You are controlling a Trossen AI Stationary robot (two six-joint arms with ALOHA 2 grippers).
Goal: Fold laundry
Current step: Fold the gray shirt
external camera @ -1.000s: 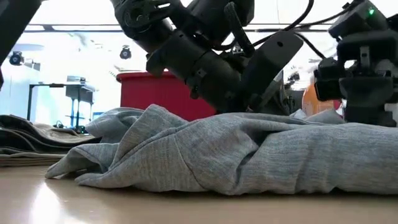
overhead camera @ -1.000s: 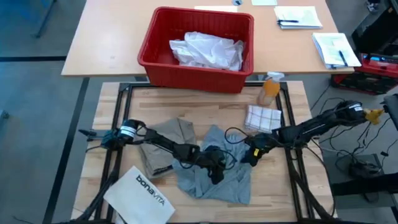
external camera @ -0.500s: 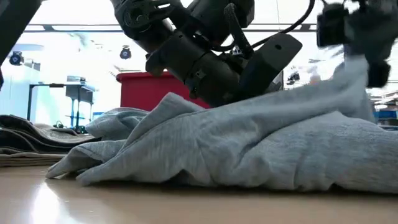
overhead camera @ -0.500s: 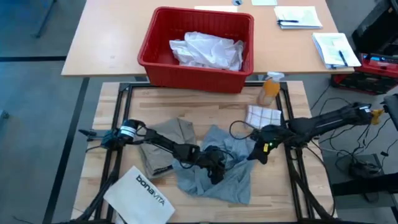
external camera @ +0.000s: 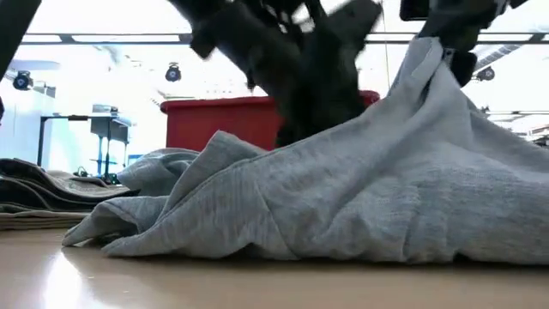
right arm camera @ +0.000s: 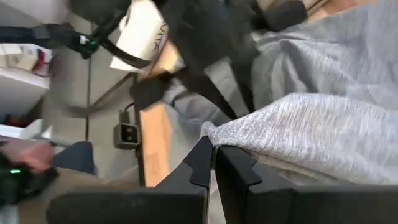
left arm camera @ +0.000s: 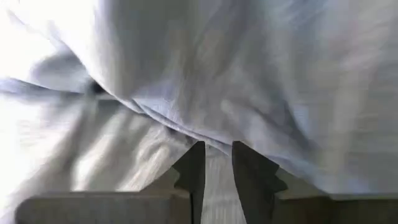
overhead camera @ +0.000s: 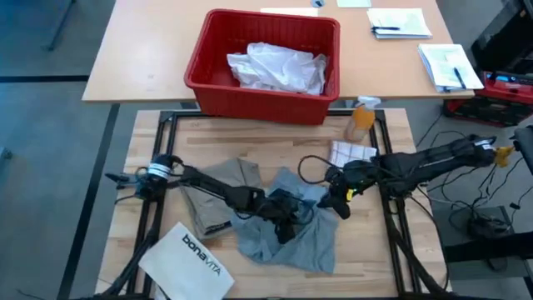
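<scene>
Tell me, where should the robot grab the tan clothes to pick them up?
Probably by the free outer edge of the khaki-tan piece, on the side toward the left arm's base, coming down from above. It lies flat in a folded stack, so an edge pinches easier than the middle. The other side is crowded: the grey T-shirt and left tool sit there.
</scene>
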